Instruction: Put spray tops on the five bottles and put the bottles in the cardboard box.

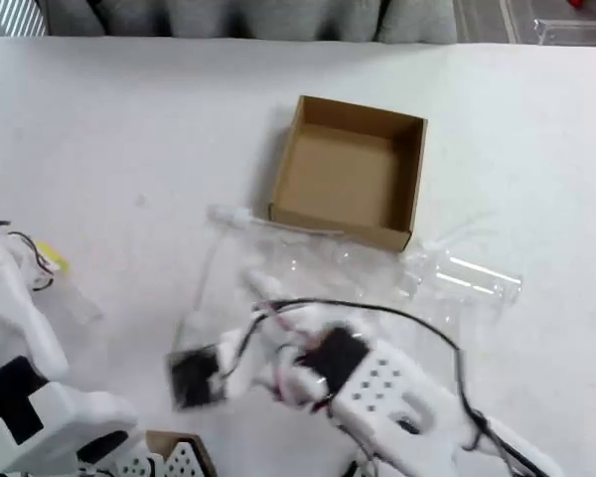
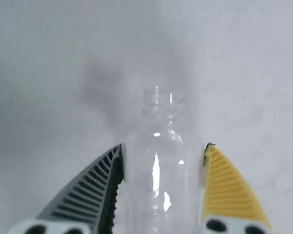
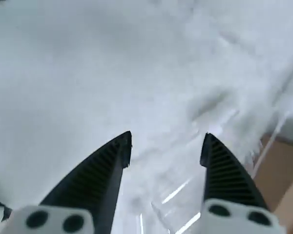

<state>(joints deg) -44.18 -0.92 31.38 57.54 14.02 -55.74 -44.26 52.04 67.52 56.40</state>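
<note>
an empty cardboard box (image 1: 344,175) sits open on the white surface (image 1: 129,119) as two robot arms work among loose clear plastic bottles. the left arm (image 1: 28,402), low at the near left edge of the high view, has its grey and yellow jaws closed against the sides of a clear bottle (image 2: 161,165), whose open neck points away from the wrist and carries no spray top. the right arm (image 1: 382,390) reaches in from the near right, its black jaws spread apart with nothing between them, hanging above clear bottles that lie just in front of the box.

one bottle (image 1: 467,278) rests on its side near the box's front right corner, and a loose scatter of others (image 1: 298,263) lies between the box and the right arm. they are too transparent to count with confidence. a white spray top (image 1: 228,215) with its long dip tube lies on the surface beside the box's front left corner, touching no bottle.

by this evidence the job is barely begun: no bottle seen here wears a top and none is in the box. what appears to remain is fitting all five tops and boxing all five bottles, starting, most likely, with the one the left jaws hold.
</note>
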